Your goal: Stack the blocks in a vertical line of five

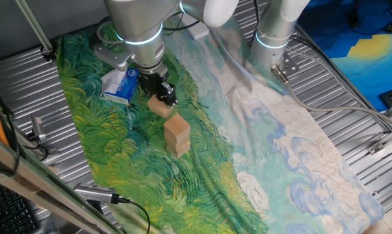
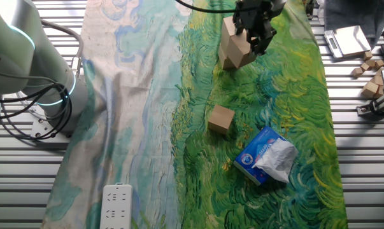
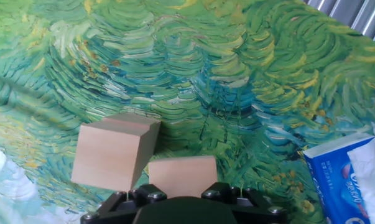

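The black two-finger gripper (image 1: 164,95) carries a plain tan wooden cube (image 1: 160,106), jaws closed on it, at frame centre. Beside it stands a two-cube stack (image 1: 177,135). Next likely comes centring above the stack, then lowering squarely.

Arm reaching down over table, tool (image 1: 164,95) pointing straight down, held well up, fingers closed on a block (image 1: 160,105).

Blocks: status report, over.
Hand up by the stack, jaws closed on a block. Stack two high, one loose block beside it. Blue-and-white packet off to the side, not blocking.
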`<state>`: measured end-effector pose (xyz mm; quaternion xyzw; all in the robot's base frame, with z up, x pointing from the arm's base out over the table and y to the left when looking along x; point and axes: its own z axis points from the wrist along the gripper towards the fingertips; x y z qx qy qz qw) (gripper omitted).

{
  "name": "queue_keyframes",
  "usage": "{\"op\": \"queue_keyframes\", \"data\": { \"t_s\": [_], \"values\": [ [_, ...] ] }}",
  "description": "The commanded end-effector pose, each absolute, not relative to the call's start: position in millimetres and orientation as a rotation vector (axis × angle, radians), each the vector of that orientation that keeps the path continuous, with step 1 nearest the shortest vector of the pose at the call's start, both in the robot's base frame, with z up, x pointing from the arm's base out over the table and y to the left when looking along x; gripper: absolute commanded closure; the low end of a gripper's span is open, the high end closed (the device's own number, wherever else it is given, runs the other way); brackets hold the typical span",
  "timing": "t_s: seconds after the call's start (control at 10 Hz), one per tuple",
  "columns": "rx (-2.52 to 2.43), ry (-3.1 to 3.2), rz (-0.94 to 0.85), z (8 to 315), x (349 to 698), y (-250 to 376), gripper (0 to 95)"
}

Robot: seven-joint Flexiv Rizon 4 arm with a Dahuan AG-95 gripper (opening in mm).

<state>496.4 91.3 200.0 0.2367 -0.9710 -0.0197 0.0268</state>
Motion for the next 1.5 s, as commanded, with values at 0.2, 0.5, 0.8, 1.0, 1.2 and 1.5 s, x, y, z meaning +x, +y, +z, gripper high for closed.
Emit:
{"op": "queue_keyframes", "data": {
  "t_s": [0.2,0.5,0.8,1.0,1.2,1.5],
  "values": [
    [0.704,-2.942,-0.015,200.4,495.7,91.1,95.0],
    [0.756,-2.967,-0.038,200.4,495.7,91.1,95.0],
    [0.823,-3.007,-0.018,200.4,495.7,91.1,95.0],
    [0.805,-3.005,-0.024,200.4,495.7,91.1,95.0],
    [0.808,-3.008,-0.032,200.4,495.7,91.1,95.0],
    [0.814,-3.009,-0.049,200.4,495.7,91.1,95.0]
  ]
}}
